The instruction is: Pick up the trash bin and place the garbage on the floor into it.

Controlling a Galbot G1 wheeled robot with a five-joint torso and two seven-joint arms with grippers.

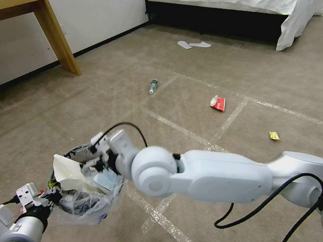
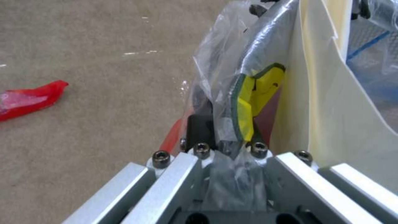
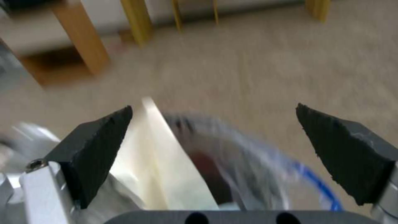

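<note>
Trash bin (image 1: 85,193) rim clamped in your left tool (image 2: 226,137), your right tool (image 3: 215,140) spread wide just above its bag, no readable writing.

Arms: glossy white rounded shells with ball-shaped joints, black cables looped alongside. Right gripper (image 3: 213,143): black wedge-shaped fingers (image 3: 99,146). Left gripper (image 2: 226,137): silver aluminium bars, dark hex-socket screws.

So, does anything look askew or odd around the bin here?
Yes: a white paper sheet sticks up out of the trash bin, well above its rim, not tucked in. The left hand clamps the bin's rim; the open right hand is above it.
</note>
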